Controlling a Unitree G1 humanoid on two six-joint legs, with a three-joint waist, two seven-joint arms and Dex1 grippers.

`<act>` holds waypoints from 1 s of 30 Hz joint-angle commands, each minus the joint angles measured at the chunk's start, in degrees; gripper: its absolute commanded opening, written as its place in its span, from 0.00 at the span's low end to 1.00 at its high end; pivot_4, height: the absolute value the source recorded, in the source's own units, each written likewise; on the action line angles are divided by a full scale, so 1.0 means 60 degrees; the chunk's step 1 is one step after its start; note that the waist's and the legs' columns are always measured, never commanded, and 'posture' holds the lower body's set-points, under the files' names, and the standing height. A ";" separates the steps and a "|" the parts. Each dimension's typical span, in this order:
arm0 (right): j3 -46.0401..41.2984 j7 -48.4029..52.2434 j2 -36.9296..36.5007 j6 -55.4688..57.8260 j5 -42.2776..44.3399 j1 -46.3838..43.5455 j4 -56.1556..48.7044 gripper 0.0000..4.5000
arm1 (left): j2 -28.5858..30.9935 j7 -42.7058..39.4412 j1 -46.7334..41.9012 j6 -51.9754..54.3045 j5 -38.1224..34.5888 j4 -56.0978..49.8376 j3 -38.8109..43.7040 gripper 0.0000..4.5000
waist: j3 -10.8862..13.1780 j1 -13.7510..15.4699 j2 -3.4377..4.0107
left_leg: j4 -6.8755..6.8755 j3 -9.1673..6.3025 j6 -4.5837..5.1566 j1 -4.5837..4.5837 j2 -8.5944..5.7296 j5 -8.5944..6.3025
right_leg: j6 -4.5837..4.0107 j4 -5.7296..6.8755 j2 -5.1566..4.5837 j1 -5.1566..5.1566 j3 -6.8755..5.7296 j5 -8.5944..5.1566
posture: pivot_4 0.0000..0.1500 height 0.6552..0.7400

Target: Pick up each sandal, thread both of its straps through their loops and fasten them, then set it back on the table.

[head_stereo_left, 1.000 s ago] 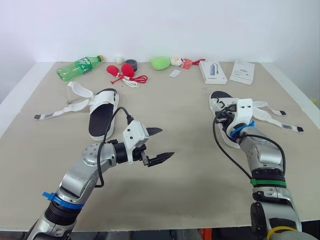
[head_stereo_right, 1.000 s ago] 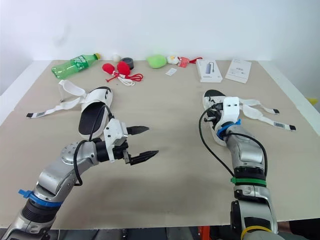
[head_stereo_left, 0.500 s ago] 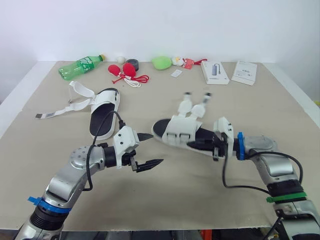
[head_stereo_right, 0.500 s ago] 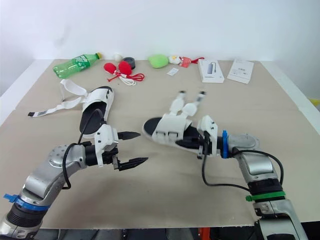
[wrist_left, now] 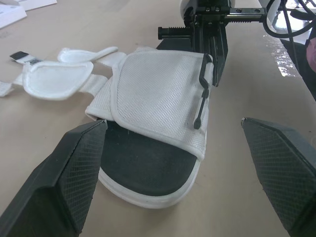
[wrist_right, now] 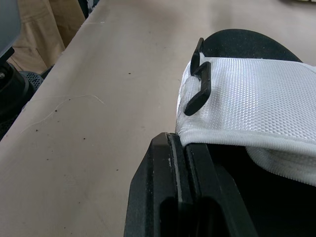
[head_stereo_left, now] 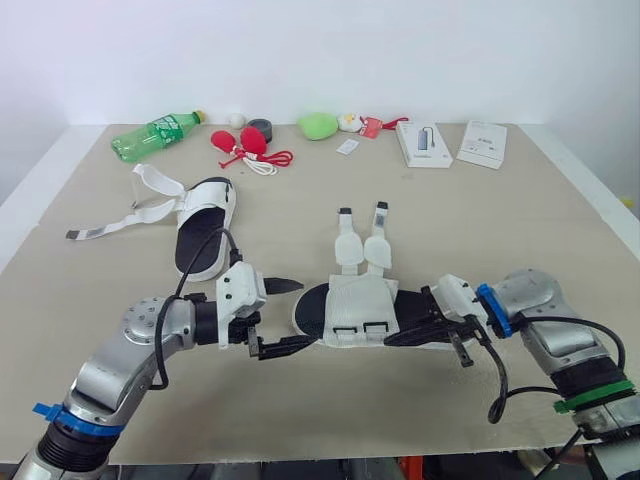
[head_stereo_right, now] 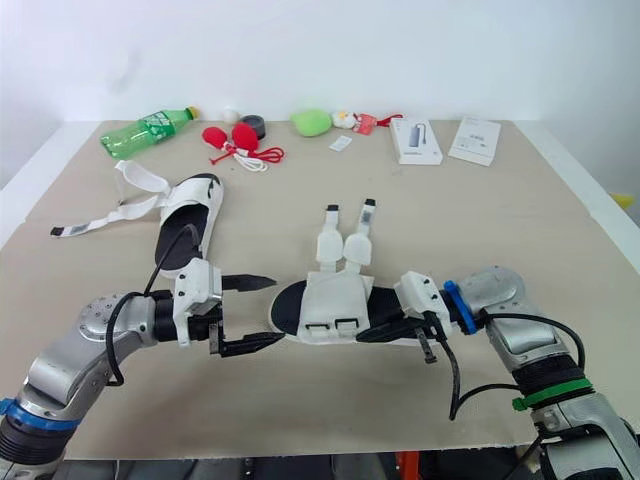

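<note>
A white sandal with a black sole lies low at the middle of the table, toe toward my left arm. My right gripper is shut on its heel end. Its two straps hang loose, pointing toward the far edge, and black loops sit on the mesh upper. My left gripper is open just off the toe, one finger on each side of it. A second sandal lies at the far left with its straps spread out.
Along the far edge sit a green bottle, red items with a cord, a green lump and two white boxes. The near half of the table around the held sandal is bare.
My right gripper took the sandal from the right side, swung it to the middle and lowered it. My left gripper shifted a little, and its open fingers now flank the toe.
</note>
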 commanded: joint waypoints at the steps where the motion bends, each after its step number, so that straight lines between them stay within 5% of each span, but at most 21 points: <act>1: 0.0414 0.0549 -0.0199 -0.0541 0.0176 -0.0331 0.0311 0.01 | 0.0115 -0.0081 0.0016 -0.0136 -0.0105 -0.0356 0.0198 1.00 | 0.0000 -0.0004 0.0000 | 0.0000 0.0000 0.0000 0.0000 0.0000 0.0000 | 0.0000 0.0000 0.0000 0.0000 0.0000 0.0000 | 1.00 1.00; 12: 0.1073 0.0549 -0.0276 -0.0746 0.0377 -0.0954 0.1344 0.01 | 0.0025 -0.0002 -0.0120 -0.0403 0.0338 -0.0111 -0.0107 1.00 | -0.0001 -0.0003 -0.0001 | 0.0002 0.0020 0.0001 0.0015 0.0013 0.0001 | -0.0010 0.0001 0.0004 0.0003 0.0007 0.0007 | 1.00 1.00; 17: 0.1494 0.0549 -0.0981 0.0314 0.0910 -0.1045 0.0976 0.44 | -0.0148 0.0157 -0.0177 -0.0549 0.0797 0.0213 -0.0352 1.00 | -0.0001 0.0010 -0.0001 | 0.0011 0.0029 0.0001 0.0017 0.0015 0.0001 | -0.0012 0.0001 0.0005 0.0006 0.0016 0.0012 | 1.00 1.00; 20: 0.1112 0.0549 -0.1770 0.3946 0.2585 -0.1140 0.0100 0.75 | -0.0095 -0.0031 -0.0195 -0.0548 0.0873 0.0431 -0.0412 0.82 | 0.0000 0.0029 0.0000 | 0.0011 0.0039 0.0000 0.0011 0.0014 0.0001 | -0.0011 0.0000 0.0003 -0.0001 0.0027 0.0012 | 1.00 1.00; 22: 0.0952 0.0549 -0.2172 0.5781 0.3212 -0.1467 -0.0042 0.97 | -0.0114 -0.0050 -0.0319 -0.0668 0.0994 0.0671 -0.0413 0.59 | 0.0000 0.0037 0.0000 | 0.0010 0.0044 0.0000 0.0005 0.0015 0.0000 | -0.0011 0.0001 0.0002 -0.0010 0.0034 0.0012 | 1.00 1.00; 27: 0.0201 -0.0326 -0.1256 0.8158 0.3109 -0.3001 0.1270 1.00 | -0.0111 -0.0236 -0.0766 -0.1107 0.1474 0.1271 -0.0663 0.07 | 0.0000 -0.0030 -0.0002 | 0.0010 0.0077 -0.0001 0.0011 0.0037 -0.0002 | -0.0030 0.0001 0.0011 -0.0037 0.0034 0.0028 | 1.00 1.00; 30: 0.0097 -0.1761 -0.0139 0.9313 0.2239 -0.4245 0.2845 1.00 | -0.0079 -0.0571 -0.1075 -0.1503 0.1791 0.1607 -0.0944 0.02 | 0.0000 -0.0035 -0.0002 | 0.0017 0.0081 0.0000 0.0008 0.0045 0.0000 | -0.0030 0.0002 0.0018 -0.0042 0.0034 0.0050 | 1.00 1.00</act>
